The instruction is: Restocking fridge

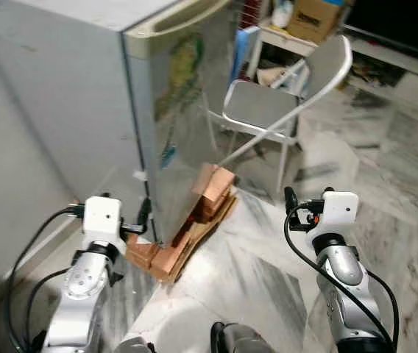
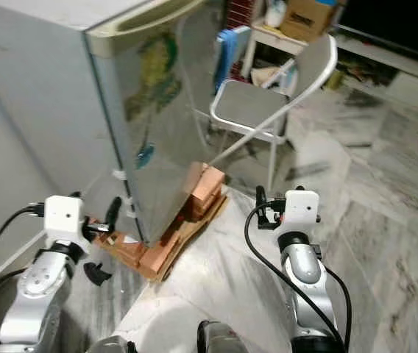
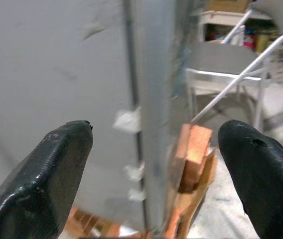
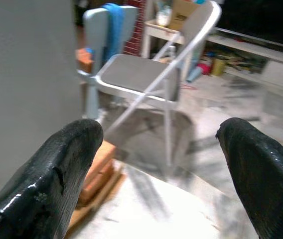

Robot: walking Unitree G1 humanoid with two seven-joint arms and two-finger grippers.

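- Fridge point(image 1: 84, 95) fills the near-left of the scene, a pale grey box with its door shut and a cream handle strip along the top edge of the door.
- Its shiny door face point(image 1: 183, 125) carries a worn green and blue sticker and mirrors the room.
- At its foot, reddish-brown bricks point(image 1: 213, 193) and flattened cardboard point(image 1: 194, 239) sit under the front corner, propping the fridge off the floor.
- Left hand point(image 1: 144, 215) is up at the lower corner of the fridge, right beside the door edge; in the left wrist view its two black fingers point(image 3: 42, 179) stand wide apart, with the door edge between them and nothing gripped.
- Right hand point(image 1: 291, 200) hovers over open floor, well apart from the fridge; its fingers point(image 4: 52, 179) are also spread wide and empty.
- Floor point(image 1: 385, 184) is grey-and-white veined marble, glossy, with soft reflections.
- Folding metal chair point(image 1: 282, 95) stands just beyond the fridge door, grey seat and back, silver legs.
- Blue cloth point(image 2: 226, 44) hangs behind the chair, near the door's far edge.
- Further back, a white shelf point(image 1: 290, 40) holds a cardboard box point(image 1: 313, 18) and a white bottle point(image 1: 282, 13).
- Low ledge point(image 1: 400, 66) runs along the far right with small clutter, too blurred to name.
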